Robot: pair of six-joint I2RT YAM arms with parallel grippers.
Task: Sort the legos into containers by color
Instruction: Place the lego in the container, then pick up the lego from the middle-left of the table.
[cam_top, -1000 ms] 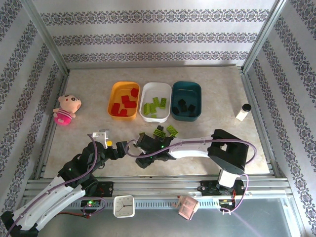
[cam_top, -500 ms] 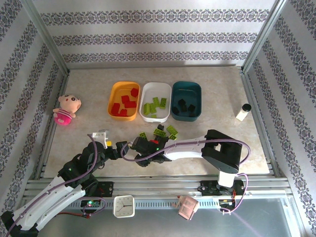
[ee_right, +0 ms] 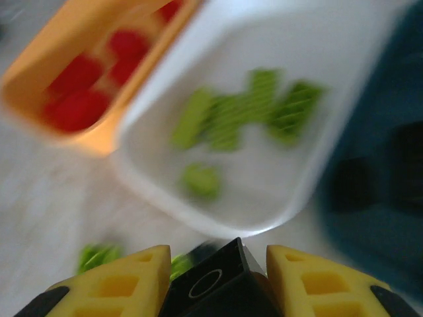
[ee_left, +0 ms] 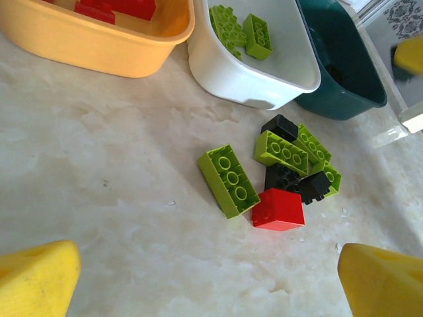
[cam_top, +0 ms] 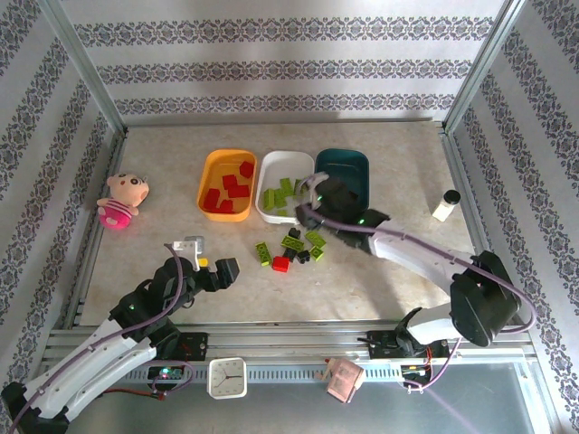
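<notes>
Nearest the near edge of the table (cam_top: 398, 154), the left gripper (cam_top: 213, 268) hovers with its fingers spread wide, holding nothing. Just beyond it lies a loose heap of legos (ee_left: 281, 175): lime, black and one red. Farther on, the right gripper (cam_top: 309, 210) pinches a black lego (ee_right: 213, 284) by the near rims of the white tray (cam_top: 288, 167) and the teal tray (cam_top: 344, 161). The orange tray (cam_top: 204, 181) to their left holds red bricks.

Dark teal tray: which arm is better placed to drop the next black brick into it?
Right. The right gripper is shut on a black brick close beside the dark teal tray; the left gripper is open, short of the loose bricks.
</notes>
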